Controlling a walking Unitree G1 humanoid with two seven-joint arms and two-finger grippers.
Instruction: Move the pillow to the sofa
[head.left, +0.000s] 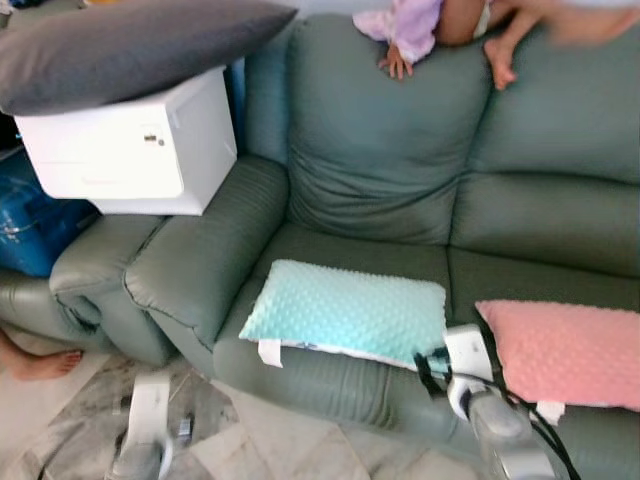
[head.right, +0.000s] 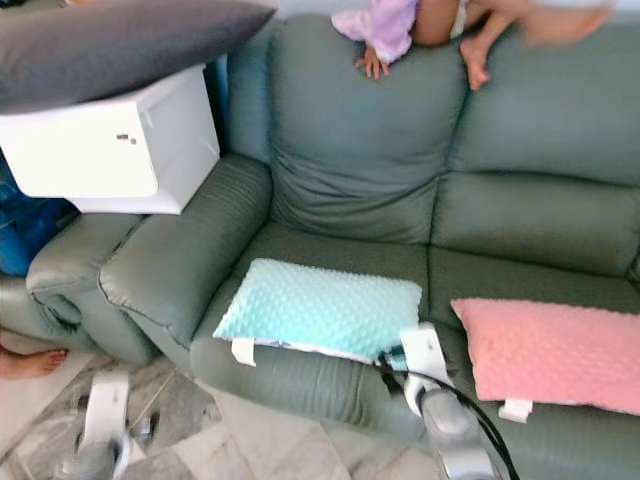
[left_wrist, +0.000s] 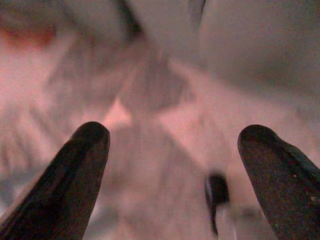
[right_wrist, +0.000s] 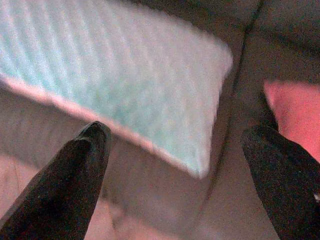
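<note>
Right pincer spread wide, empty, just off teal pillow, on sofa

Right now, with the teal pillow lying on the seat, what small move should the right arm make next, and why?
Probably draw the right tool straight back from the sofa. Its fingers are open with nothing between them, and the teal pillow lies flat on the seat cushion beside the pink pillow, so the placing looks done. The left tool hangs open over the floor.
</note>
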